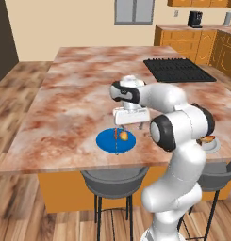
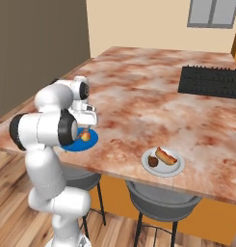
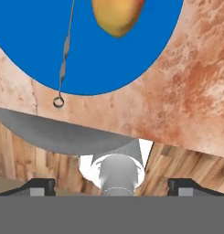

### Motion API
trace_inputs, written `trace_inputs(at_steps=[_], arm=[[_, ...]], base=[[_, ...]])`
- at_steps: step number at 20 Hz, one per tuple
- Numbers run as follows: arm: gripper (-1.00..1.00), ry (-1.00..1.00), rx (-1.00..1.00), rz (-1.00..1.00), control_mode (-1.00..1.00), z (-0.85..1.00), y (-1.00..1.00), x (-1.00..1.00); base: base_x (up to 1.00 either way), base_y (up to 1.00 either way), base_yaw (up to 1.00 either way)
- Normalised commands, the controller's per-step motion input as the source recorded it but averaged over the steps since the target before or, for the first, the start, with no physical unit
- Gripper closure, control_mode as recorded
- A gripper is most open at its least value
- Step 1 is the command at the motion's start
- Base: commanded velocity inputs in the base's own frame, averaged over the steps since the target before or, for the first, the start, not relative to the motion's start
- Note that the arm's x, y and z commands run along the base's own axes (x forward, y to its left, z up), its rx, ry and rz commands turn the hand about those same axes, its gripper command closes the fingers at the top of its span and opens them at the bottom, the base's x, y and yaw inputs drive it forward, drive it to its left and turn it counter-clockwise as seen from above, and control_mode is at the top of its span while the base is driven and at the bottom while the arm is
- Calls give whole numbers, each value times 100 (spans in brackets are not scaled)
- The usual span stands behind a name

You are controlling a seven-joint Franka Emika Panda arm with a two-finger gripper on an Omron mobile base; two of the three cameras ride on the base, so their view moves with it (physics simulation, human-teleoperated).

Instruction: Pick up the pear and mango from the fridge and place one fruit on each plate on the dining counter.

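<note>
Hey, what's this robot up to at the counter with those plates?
It is setting fruit out on plates. The mango lies on the blue plate near the edge of the dining counter, and the gripper hangs just above it with its jaws wide apart, holding nothing. The pear sits on a white plate further along, beside what looks like a hot dog.

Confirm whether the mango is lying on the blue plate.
Yes: the mango rests on the blue plate in the hand view, with the open pincer apart from it.
</note>
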Motion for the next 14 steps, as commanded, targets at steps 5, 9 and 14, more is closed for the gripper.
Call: trace_inputs(at_steps=[5, 9, 14], arm=[[-100, 4, 8, 1, -100, 40, -14, -100], [-100, 3, 0, 3, -100, 36, 0, -100], [-100, -1, 0, 7, -100, 31, -3, -93]], base=[[0, 0, 0], [0, 0, 0], [0, 0, 0]])
